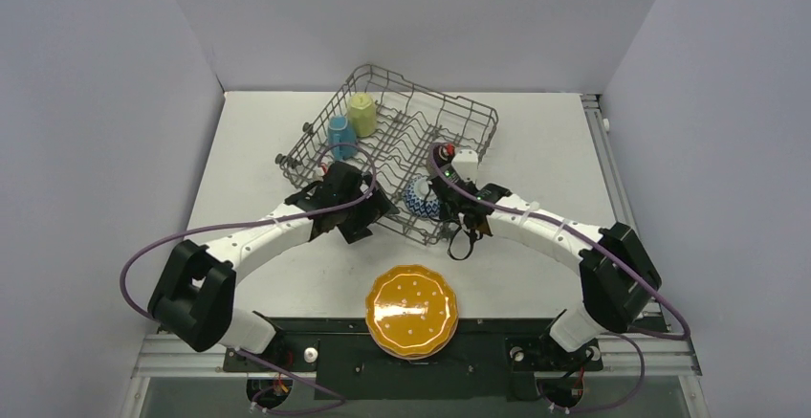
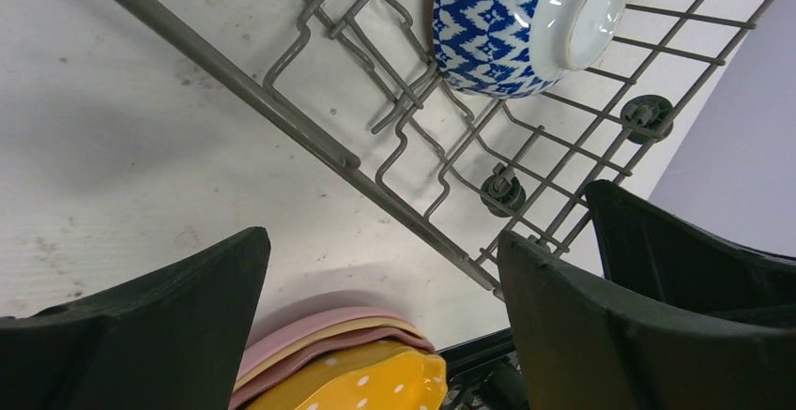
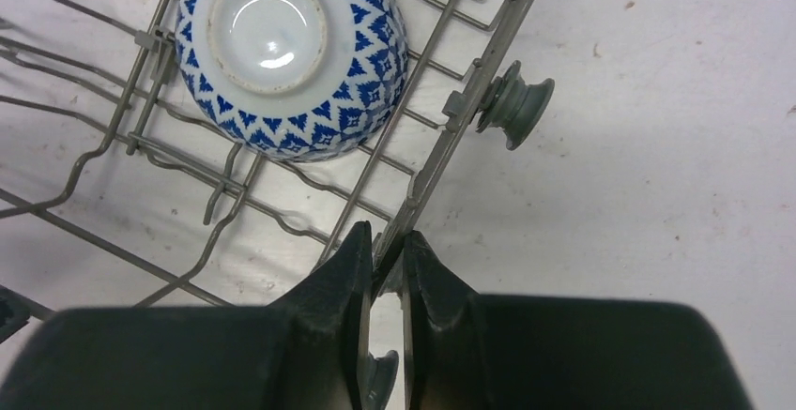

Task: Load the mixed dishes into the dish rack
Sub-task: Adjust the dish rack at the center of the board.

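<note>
White arms with bulky black joints, looping purple cables (one each), matte black left gripper.

Stack of scalloped dotted plates beside grey wire dish rack: cropped at bottom edge, lower plates mostly covered.

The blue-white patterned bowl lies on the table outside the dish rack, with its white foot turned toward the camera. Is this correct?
Not quite. The blue-white patterned bowl lies inside the dish rack, resting on its wires close to the rim, not outside it. Its white foot is indeed turned toward the camera. The right wrist view shows this.
</note>
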{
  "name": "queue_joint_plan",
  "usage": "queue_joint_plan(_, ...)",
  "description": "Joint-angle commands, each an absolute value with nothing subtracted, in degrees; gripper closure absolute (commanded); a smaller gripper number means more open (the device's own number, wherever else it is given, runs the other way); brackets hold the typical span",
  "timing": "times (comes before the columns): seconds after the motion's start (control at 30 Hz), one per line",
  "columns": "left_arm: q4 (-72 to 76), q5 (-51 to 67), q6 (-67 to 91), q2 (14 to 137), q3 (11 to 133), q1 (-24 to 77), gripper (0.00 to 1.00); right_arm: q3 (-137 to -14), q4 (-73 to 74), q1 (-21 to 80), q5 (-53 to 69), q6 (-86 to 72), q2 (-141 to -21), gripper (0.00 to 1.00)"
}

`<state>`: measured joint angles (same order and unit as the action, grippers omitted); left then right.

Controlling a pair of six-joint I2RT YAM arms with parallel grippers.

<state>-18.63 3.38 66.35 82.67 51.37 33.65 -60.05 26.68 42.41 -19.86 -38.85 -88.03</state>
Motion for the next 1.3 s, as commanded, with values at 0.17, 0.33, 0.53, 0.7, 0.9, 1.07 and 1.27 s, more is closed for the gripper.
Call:
queue_joint_plan(0.17, -24.0, 4.6, 60.0, 77.7, 48.9, 30.6, 0.16, -69.3, 22.6, 52.5, -15.1, -41.1, -94.3, 1.0)
queue_joint_plan(0.33, -25.8, 5.1, 57.1, 75.0, 46.9, 27.0, 0.28, -71.2, 21.3, 54.8, -14.4, -42.6, -96.5, 1.0)
queue_joint_plan(0.53, -26.6, 7.1, 54.3, 73.8, 45.9, 23.3, 0.45, -74.9, 21.4, 57.4, -14.5, -42.9, -99.8, 1.0)
queue_joint_plan(0.7, -27.9, 7.3, 52.5, 75.5, 46.7, 21.5, 0.46, -77.0, 21.6, 59.1, -14.3, -42.9, -101.9, 1.0)
queue_joint_plan(0.9, -27.6, 7.4, 51.4, 76.3, 47.1, 20.1, 0.48, -78.3, 21.6, 61.1, -14.2, -43.2, -103.3, 1.0)
queue_joint_plan(1.07, -27.8, 7.3, 50.3, 76.8, 47.4, 19.3, 0.69, -78.1, 21.0, 62.3, -14.3, -43.2, -103.6, 1.0)
queue_joint_plan(1.27, -28.3, 6.5, 49.3, 77.0, 47.7, 19.0, 1.0, -77.2, 21.1, 62.5, -14.9, -42.9, -103.4, 1.0)
